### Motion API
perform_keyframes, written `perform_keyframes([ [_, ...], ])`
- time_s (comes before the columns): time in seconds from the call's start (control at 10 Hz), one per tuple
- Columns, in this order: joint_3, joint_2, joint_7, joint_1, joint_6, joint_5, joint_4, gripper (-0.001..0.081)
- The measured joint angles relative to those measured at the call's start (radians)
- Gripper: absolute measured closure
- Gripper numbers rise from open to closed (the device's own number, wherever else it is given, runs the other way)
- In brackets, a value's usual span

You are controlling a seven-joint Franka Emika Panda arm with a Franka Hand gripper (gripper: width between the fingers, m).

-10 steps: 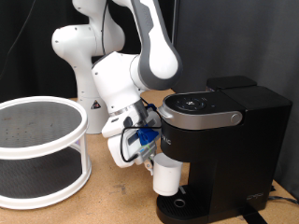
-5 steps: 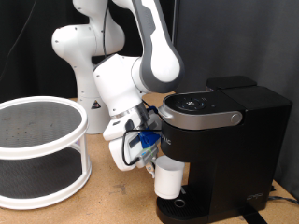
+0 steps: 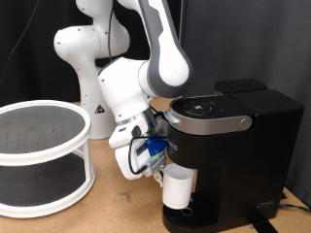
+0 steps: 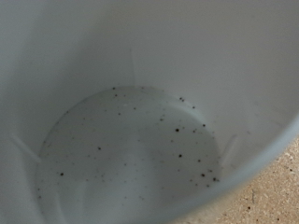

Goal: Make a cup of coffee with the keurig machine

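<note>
The black keurig machine (image 3: 228, 146) stands at the exterior view's right, its silver-grey lid handle closed over the round brew head. The small white cup (image 3: 176, 187) is held just above the circular drip tray (image 3: 185, 219), under the brew head. My gripper (image 3: 161, 173) reaches in from the left and is shut on the cup's side. The wrist view is filled by the cup's white inside (image 4: 131, 149), with dark specks on its bottom.
A white two-tier round rack (image 3: 41, 155) with a mesh top stands at the exterior view's left. The arm's white domed base (image 3: 83, 68) is behind. A wooden table surface (image 3: 117, 209) lies below.
The gripper and cup have shifted slightly to the right and down, further under the brew head.
</note>
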Motion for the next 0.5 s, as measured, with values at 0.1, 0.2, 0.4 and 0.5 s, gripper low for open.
perform_keyframes([
  [0.1, 0.000, 0.005, 0.000, 0.000, 0.000, 0.000, 0.003, 0.0739],
  [0.2, 0.000, 0.010, 0.000, 0.000, 0.000, 0.000, 0.005, 0.0739],
  [0.4, 0.000, 0.017, -0.001, 0.000, 0.000, 0.000, 0.006, 0.0739],
  [0.5, 0.000, 0.021, -0.007, 0.000, 0.000, 0.008, 0.008, 0.0739],
])
